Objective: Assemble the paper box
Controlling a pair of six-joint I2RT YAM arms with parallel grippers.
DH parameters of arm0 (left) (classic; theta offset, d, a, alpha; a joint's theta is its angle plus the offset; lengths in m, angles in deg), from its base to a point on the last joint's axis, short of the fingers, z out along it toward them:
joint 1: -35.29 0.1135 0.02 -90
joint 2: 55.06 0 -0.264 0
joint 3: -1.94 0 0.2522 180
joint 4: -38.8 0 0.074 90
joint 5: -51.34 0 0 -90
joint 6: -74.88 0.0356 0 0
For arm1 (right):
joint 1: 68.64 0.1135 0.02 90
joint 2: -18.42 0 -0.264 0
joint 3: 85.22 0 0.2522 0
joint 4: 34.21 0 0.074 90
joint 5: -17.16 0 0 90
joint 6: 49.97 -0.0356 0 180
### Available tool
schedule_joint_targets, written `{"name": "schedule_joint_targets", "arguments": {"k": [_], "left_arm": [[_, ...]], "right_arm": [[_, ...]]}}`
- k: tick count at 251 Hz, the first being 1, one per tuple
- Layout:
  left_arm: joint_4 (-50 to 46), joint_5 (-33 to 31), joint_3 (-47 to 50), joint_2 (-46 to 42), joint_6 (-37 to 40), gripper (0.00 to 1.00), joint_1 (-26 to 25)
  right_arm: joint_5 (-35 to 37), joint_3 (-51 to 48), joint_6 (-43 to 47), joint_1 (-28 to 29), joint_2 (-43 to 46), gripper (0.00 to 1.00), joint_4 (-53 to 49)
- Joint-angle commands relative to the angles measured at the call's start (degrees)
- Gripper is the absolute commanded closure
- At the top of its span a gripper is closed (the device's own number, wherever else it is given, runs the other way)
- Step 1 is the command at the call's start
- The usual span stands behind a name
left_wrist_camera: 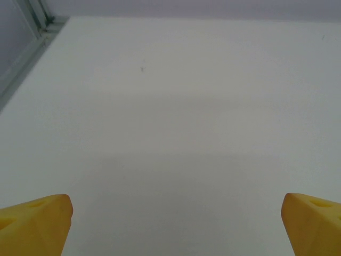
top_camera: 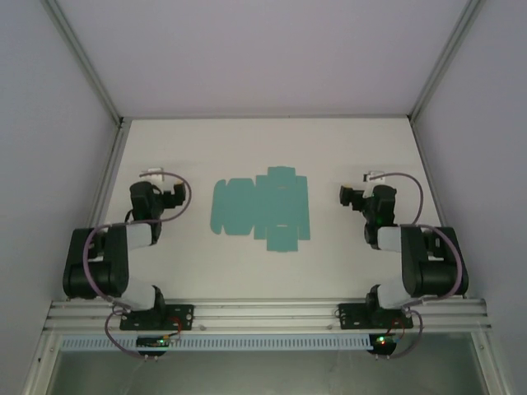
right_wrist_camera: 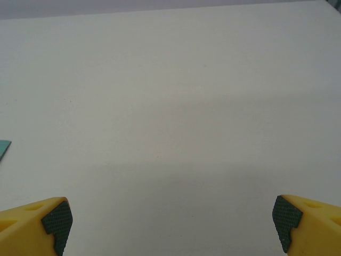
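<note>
As seen from above, near edge of worktop (top_camera: 354,271): aluminium rail (top_camera: 263,313) running corner to corner, with both arm bases bolted onto it.
Left arm (top_camera: 107,263): black, folded back on itself by the near-left corner, wrist turned toward the far edge, grey-purple cable (top_camera: 185,191) looping beside the wrist.
Right arm (top_camera: 428,263): mirrored by the near-right corner, same fold, same loop of cable.
Left gripper (left_wrist_camera: 176,207): jaws spread wide with nothing between them; plain yellow fingertips (left_wrist_camera: 37,224) at the two lower corners of its wrist view, above bare white worktop near the left edge.
Right gripper (right_wrist_camera: 171,212): jaws spread just as wide, holding nothing; yellow fingers faced with dark green textured pads (right_wrist_camera: 57,221), above bare worktop near the right edge.
Paper box (top_camera: 259,210): not folded, a flat teal-green die-cut sheet lying on the middle of the worktop with flaps and tabs spread out, long side left to right; between the two grippers and well apart from both; one teal corner peeking in at the left border of the right wrist view.
Far edge of worktop: bare white surface up to the pale back wall (top_camera: 263,49); metal frame posts (top_camera: 84,58) rising from the far-left and far-right corners.
</note>
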Motion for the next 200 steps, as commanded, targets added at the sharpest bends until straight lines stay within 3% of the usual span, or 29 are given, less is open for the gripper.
{"name": "schedule_joint_targets", "arguments": {"k": [1, 34, 71, 102, 127, 200], "left_arm": [[-12.1, 2.8, -4.8, -5.7, -5.2, 0.00, 0.5], [-18.6, 7.0, -8.0, -8.1, -12.8, 0.01, -1.4], [-26.7, 13.4, -11.7, -7.6, -20.2, 0.00, -5.7], [-36.5, 16.9, -15.3, -4.4, -23.5, 0.00, -9.0], [-40.8, 21.7, -17.4, -0.5, -24.1, 0.00, -12.2], [-43.7, 32.5, -23.3, 13.4, -24.8, 0.00, -13.8]], "right_arm": [[4.3, 6.9, 1.2, 2.0, 5.1, 0.01, -13.8], [4.2, 14.5, -5.6, 5.7, 9.8, 0.01, -28.9], [4.4, 22.5, -16.0, 15.1, 8.6, 0.07, -44.6], [2.0, 29.7, -22.9, 21.3, 1.9, 0.28, -57.3], [2.1, 33.9, -24.6, 24.9, -4.2, 0.42, -61.9], [-7.6, 41.2, -25.1, 24.2, -23.0, 0.77, -62.9]]}}
